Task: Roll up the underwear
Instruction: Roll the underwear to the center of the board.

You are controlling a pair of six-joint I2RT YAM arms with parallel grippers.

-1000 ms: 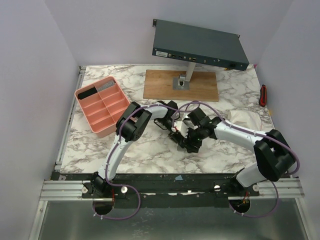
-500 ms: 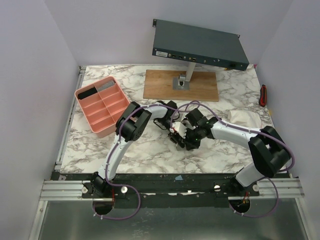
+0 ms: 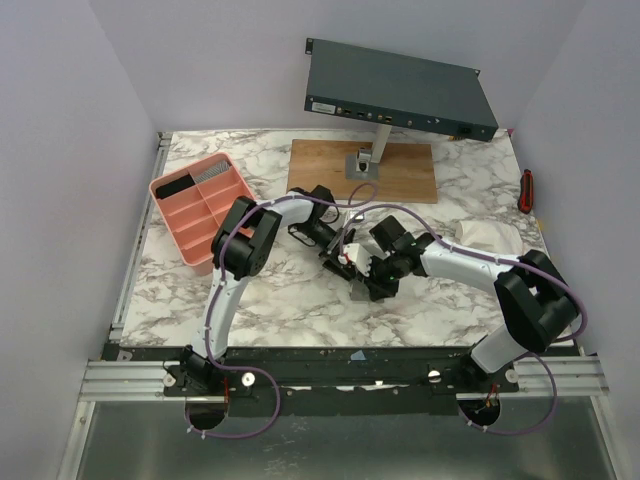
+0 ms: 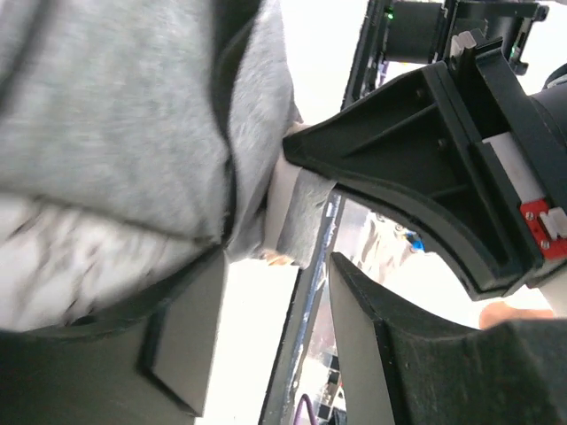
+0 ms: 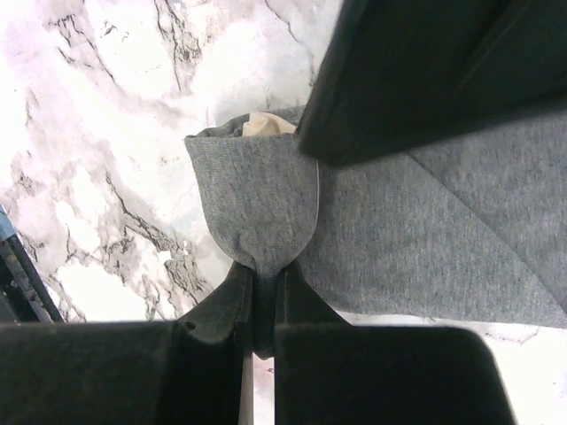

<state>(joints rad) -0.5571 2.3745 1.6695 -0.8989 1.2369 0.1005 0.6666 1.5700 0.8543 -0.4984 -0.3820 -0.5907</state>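
Comparing with one second before, the left arm is now pulled back toward the pink plastic tray. The left gripper has gone from closed to open: its two flat fingers stand apart and do not press the cloth. The right gripper did the opposite. It was open, and now its black fingers are pressed together on a fold of the underwear. The underwear lies on the table, in the middle, between the two grippers. It is soft grey knitted cloth with a fine texture. Its pinched end makes a rounded loop, with a bit of beige cloth showing at the top. The table has a smooth white marble pattern with dark veins.
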